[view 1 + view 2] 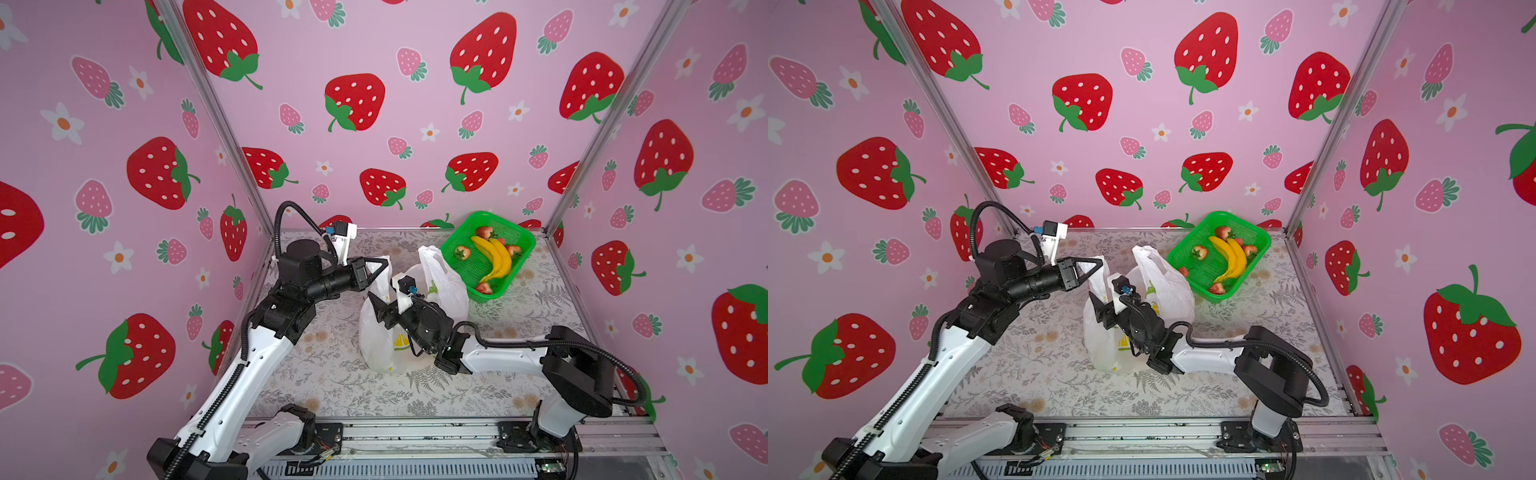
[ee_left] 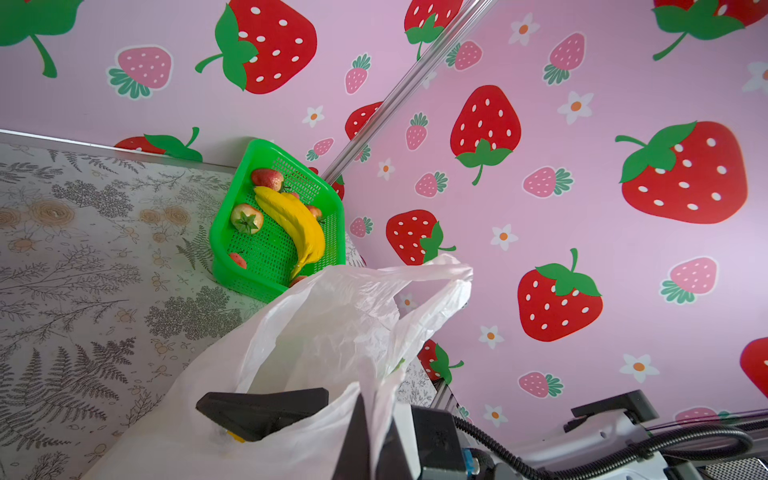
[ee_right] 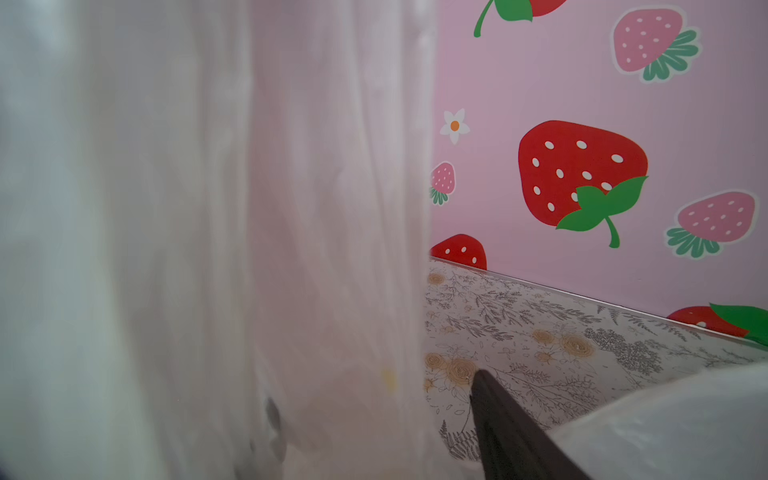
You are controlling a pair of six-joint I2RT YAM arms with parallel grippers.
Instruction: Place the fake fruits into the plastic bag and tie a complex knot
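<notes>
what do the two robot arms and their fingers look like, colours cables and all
Both arms have glossy white link shells with chunky black joint housings and black bases bolted to a silver rail. A black ribbed cable runs along each arm, looping free near the wrist. Each wrist carries a small white camera block with a blue connector. The left gripper and right gripper are matte black, with flat, tapering triangular fingers.

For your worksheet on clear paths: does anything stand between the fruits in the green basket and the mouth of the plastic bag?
Nothing separate does. The bananas and strawberries lie uncovered in the green basket, right beside the plastic bag. Only the bag's own raised handle rises on the basket side, and the right gripper sits at its mouth.
</notes>
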